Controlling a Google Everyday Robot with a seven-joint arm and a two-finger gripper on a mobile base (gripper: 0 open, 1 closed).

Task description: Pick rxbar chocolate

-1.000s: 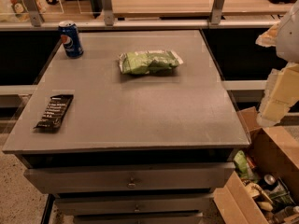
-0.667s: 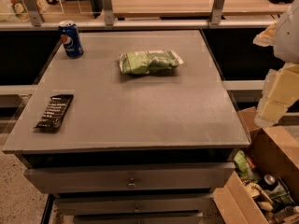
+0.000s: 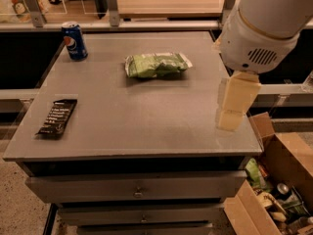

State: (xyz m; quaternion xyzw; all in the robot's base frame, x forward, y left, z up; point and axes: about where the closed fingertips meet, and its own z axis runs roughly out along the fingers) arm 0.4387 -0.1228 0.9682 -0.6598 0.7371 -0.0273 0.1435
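The rxbar chocolate (image 3: 57, 117) lies flat near the worktop's (image 3: 146, 111) front left edge, its white print too small to read. The pincer (image 3: 234, 106) hangs over the right front corner, well apart from the bar, and I can't tell how wide it stands. The arm (image 3: 264, 28) has swung in from the right edge. The green snack bag (image 3: 156, 64) and Pepsi can (image 3: 74, 41) sit farther back.
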